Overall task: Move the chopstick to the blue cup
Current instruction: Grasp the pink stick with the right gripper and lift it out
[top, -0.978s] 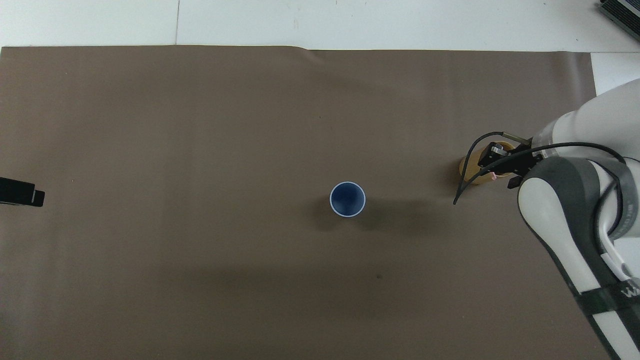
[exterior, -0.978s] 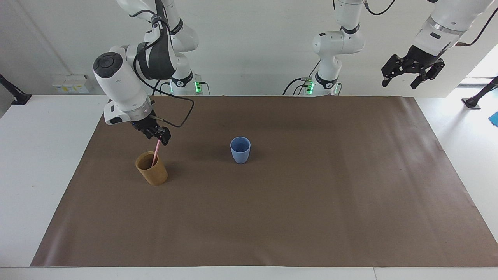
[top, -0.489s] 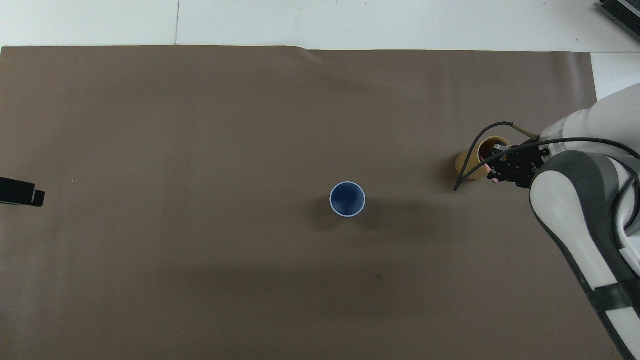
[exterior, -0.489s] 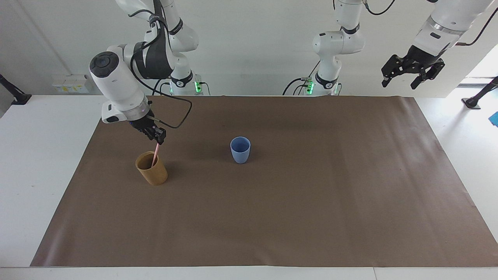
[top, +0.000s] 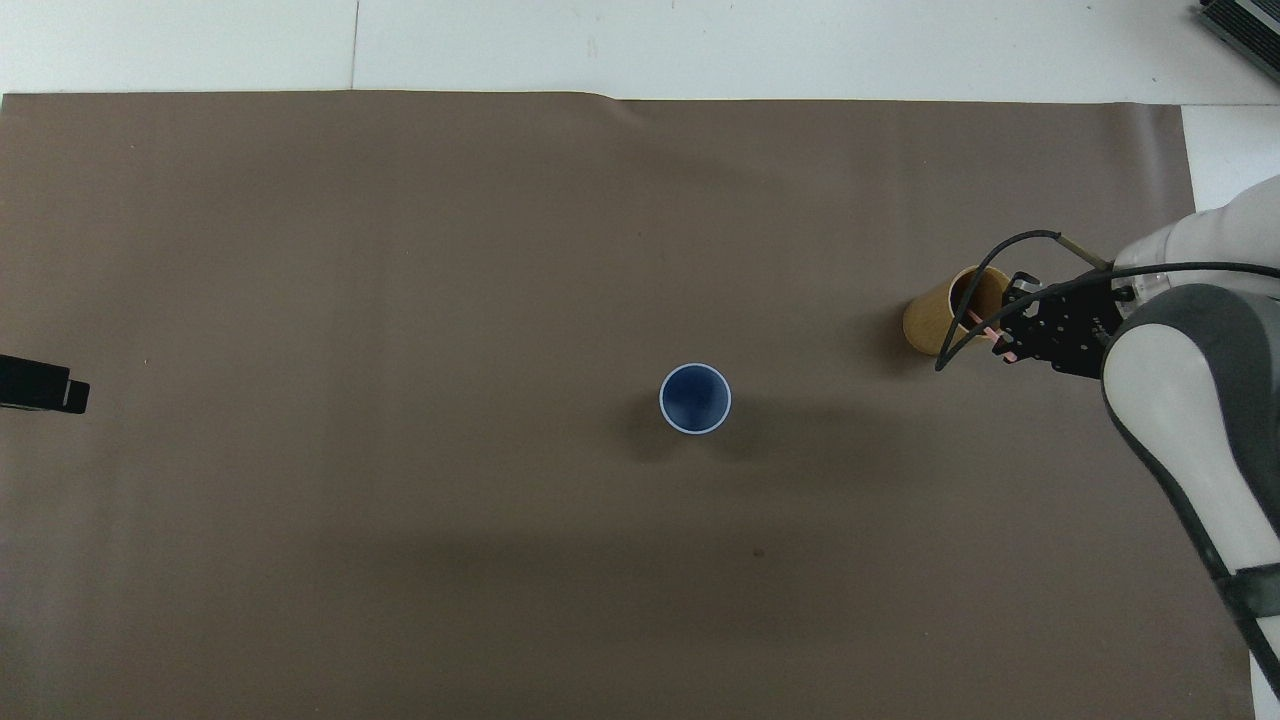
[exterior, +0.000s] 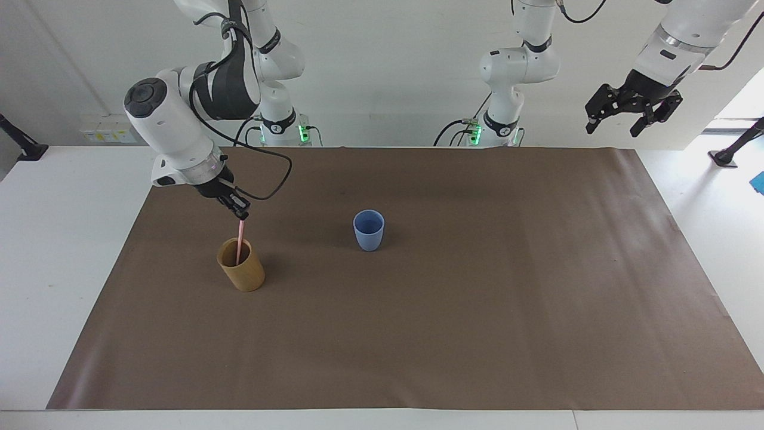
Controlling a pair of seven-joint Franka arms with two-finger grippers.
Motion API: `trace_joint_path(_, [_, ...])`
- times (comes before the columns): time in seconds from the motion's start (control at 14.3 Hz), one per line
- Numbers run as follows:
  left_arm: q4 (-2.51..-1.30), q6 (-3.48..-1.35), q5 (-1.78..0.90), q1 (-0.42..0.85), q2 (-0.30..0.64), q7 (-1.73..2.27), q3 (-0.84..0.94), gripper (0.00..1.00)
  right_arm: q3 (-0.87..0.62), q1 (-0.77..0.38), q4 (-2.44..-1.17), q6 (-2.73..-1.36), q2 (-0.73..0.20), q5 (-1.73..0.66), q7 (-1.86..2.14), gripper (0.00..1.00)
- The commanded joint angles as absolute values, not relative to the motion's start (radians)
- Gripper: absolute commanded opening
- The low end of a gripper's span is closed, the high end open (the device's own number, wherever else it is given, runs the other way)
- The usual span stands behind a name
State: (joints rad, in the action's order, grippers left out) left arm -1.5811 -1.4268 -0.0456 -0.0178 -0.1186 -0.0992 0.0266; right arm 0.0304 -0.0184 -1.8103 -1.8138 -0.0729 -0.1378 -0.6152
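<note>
From my overhead view the left gripper (top: 45, 384) shows only as a dark tip at the frame edge, and the right arm's white and grey body covers that corner of the brown paper table cover (top: 400, 300). The lower end of the thin pale pink chopstick (exterior: 240, 242) is hidden inside the tan-brown cylindrical cup (exterior: 241, 272), so I cannot tell whether it touches the bottom.

Compared with a second ago, the right gripper (exterior: 242, 212) has hardly moved, more of the chopstick stands clear above the rim, and the tan-brown cup now sits a little farther from the robots and toward the middle of the table, less tilted than before. The small light-blue tapered plastic cup (exterior: 369, 230) has not moved, nor has the left arm.

The right gripper is over the tan-brown cup, its fingertips pinched together on the chopstick's top end; the stick hangs nearly upright beneath them, down into that cup. The light-blue cup stands upright near the table's middle, well apart from the chopstick. I see the left gripper waiting high over its own end of the table with fingers spread apart, holding nothing.
</note>
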Motion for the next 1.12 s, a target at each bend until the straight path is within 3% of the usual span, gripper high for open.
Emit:
trace_joint_path(0.0, [-1.597, -1.419, -0.057, -0.026, -0.138, -0.091, 0.029, 1.00, 0.029, -0.002, -1.741, -1.723, -0.052, -0.182, -0.629, 0.00])
trace_joint_path(0.21, [-1.597, -1.419, -0.057, -0.026, -0.138, -0.091, 0.029, 1.00, 0.031, 0.029, -1.678, -1.651, -0.029, -0.323, -0.630, 0.00])
trace_joint_path(0.63, [-1.597, -1.419, -0.057, -0.026, -0.138, -0.091, 0.029, 1.00, 0.032, 0.029, -1.557, -1.479, 0.012, -0.380, -0.635, 0.00])
trace_joint_path(1.05, [-1.597, -1.419, -0.057, -0.026, -0.138, -0.091, 0.029, 1.00, -0.032, -0.021, -1.568, -1.560, 0.025, -0.480, -1.047, 0.00])
